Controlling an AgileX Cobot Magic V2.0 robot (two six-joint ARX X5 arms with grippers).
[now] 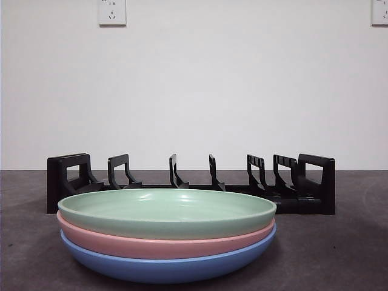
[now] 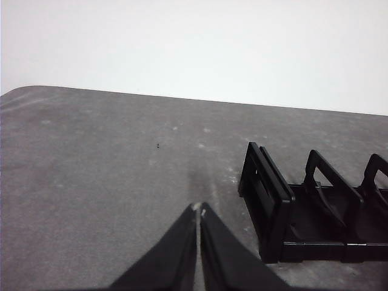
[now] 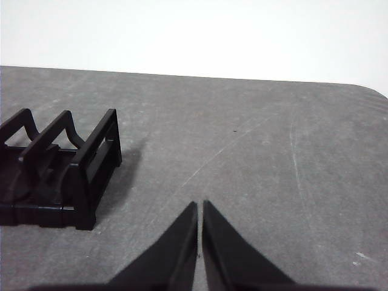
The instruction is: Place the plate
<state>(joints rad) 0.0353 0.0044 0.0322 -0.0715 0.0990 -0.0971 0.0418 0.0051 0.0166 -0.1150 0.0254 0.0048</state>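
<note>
Three plates are stacked near the camera in the front view: a green plate point(image 1: 167, 212) on top, a pink plate point(image 1: 163, 245) under it, a blue plate point(image 1: 167, 267) at the bottom. Behind them stands a black dish rack point(image 1: 312, 182) with several upright dividers and no plates in it. The rack's left end shows in the left wrist view point(image 2: 273, 206), its right end in the right wrist view point(image 3: 73, 176). My left gripper point(image 2: 199, 209) is shut and empty above the table, left of the rack. My right gripper point(image 3: 200, 206) is shut and empty, right of the rack. Neither arm shows in the front view.
The grey table point(image 1: 339, 242) runs back to a white wall with two sockets point(image 1: 112, 12). The table's rounded corners show in both wrist views point(image 2: 24, 97) point(image 3: 370, 91).
</note>
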